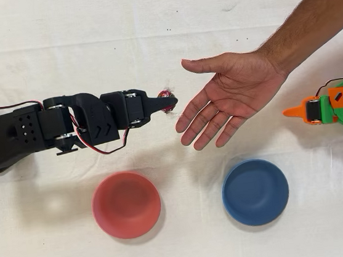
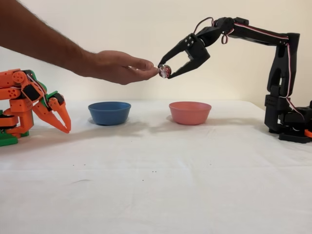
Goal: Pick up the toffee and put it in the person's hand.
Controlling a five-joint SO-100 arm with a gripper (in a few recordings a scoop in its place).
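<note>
White-clothed tabletop [image 2: 156,185] scene: fingers [image 2: 165,72] of the black arm clench the toffee [image 2: 165,71] at the fingertips of the person's hand [image 2: 119,67], raised for handover.

I see the toffee [image 2: 165,71], a tiny round candy in a shiny dark red wrapper with pale twisted ends, raised well above the table and pinched between the tips of the black arm's hand [image 2: 166,71]. In the overhead view it shows as a small red spot [image 1: 166,94] at those tips. The person's hand [image 2: 119,67] reaches in flat, fingers spread and palm up in the overhead view [image 1: 233,95]; from the side, its fingertips sit just beside the toffee, possibly touching.
</note>
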